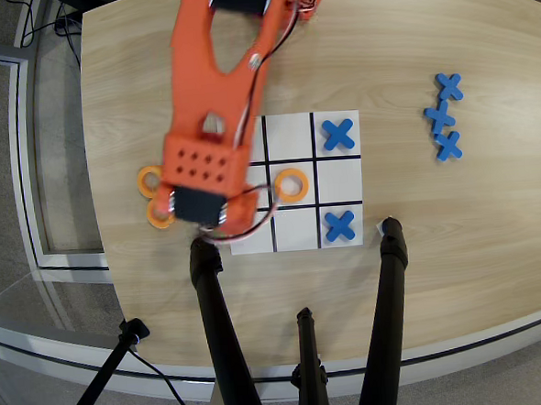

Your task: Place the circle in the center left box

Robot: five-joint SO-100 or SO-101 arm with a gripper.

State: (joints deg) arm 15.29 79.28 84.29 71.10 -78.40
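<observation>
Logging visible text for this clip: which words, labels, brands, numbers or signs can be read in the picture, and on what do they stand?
None: no readable text shows on the arm, the board, the blue X pieces or the orange rings.

Three blue X pieces [443,117] lie clustered on the wooden table [456,237].

Looks like a lab or office demo corner: pale wood-laminate worktop [456,237] with a rounded edge, grey carpet floor [11,163], black tripod legs [219,334] straddling the near edge, loose cables [44,28] trailing at the top left corner.
</observation>
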